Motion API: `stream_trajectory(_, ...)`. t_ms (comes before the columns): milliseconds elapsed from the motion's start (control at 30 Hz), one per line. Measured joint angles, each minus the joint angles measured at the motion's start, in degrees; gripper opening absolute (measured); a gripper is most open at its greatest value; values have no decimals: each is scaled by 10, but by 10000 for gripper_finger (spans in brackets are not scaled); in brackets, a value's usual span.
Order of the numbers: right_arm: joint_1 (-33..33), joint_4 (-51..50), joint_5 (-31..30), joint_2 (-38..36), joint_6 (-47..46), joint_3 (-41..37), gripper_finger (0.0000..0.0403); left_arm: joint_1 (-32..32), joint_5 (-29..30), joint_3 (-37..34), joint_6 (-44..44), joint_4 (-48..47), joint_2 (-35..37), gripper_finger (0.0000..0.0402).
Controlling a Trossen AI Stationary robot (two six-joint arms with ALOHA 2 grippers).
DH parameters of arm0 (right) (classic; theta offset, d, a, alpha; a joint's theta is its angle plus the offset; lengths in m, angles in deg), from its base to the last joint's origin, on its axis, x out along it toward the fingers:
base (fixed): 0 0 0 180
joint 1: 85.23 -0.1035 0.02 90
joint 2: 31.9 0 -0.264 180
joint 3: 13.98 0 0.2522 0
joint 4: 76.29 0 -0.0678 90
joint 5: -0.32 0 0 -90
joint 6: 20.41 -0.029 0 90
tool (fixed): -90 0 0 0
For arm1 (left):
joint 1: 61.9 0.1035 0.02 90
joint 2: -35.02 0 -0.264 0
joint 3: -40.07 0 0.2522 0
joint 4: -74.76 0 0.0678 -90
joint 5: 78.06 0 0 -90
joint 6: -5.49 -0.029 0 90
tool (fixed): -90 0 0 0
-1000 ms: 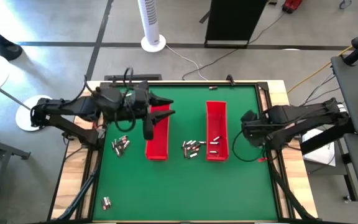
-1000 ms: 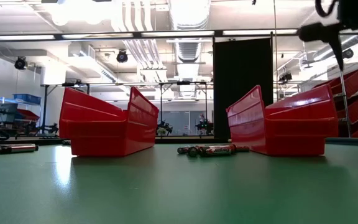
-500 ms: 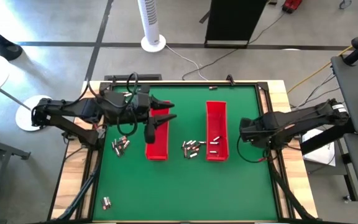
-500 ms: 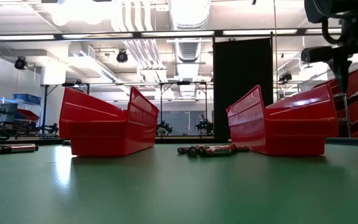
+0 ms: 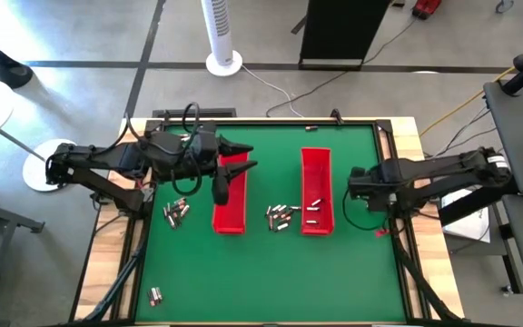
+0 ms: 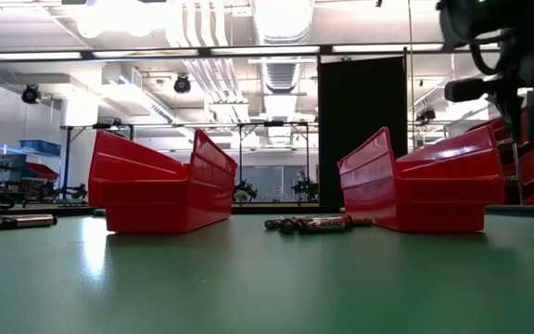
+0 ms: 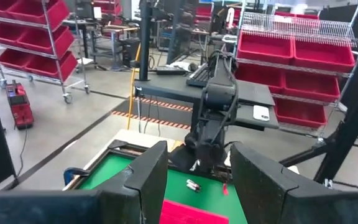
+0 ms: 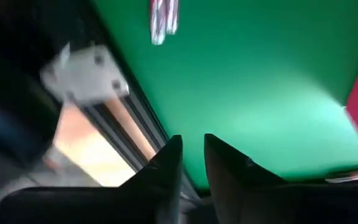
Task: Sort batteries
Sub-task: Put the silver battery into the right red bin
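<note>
**Battery sorting table: items as found**

Two long red trays are set upright on the green table (image 5: 252, 272), side by side and well apart: the left tray (image 5: 231, 195) and the right tray (image 5: 315, 191). A few batteries (image 5: 313, 207) are seen lying inside the right tray. A loose cluster of batteries (image 5: 281, 215) is laid on the mat between the trays, just beside the right one. A second group (image 5: 176, 212) is found left of the left tray, and a small separate lot (image 5: 155, 294) near the front left corner.

The left gripper (image 5: 243, 159) is held above the far end of the left tray, fingers spread with clear space between them and nothing clasped. The right gripper (image 8: 188, 158) is raised over the mat to the right of the right tray; its fingers are drawn close, only a narrow slit remaining, and no item is seen between them. A pair of batteries (image 8: 163, 18) is recorded on the mat ahead of it.
</note>
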Motion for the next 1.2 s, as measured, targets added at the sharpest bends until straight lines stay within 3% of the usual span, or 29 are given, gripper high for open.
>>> stream_trajectory(133,58,27,71,0,-161,14,16,0,27,0,0,6,0,155)
stream_trajectory(333,114,25,143,33,-426,36,9,2,56,0,0,15,-3,155)
stream_trajectory(500,143,33,300,94,-572,45,10,9,56,0,10,17,-12,155)
stream_trajectory(567,148,54,335,101,-618,43,11,12,56,0,11,17,-14,155)
stream_trajectory(767,148,74,296,62,-707,29,12,14,57,0,-2,7,-12,155)
stream_trajectory(933,148,74,298,50,-785,3,25,24,57,0,-32,0,-7,155)
stream_trajectory(1067,148,73,318,57,-872,-5,71,35,56,0,-65,-2,-7,155)
stream_trajectory(1200,148,73,299,60,-949,-5,136,42,56,0,-114,-7,7,155)
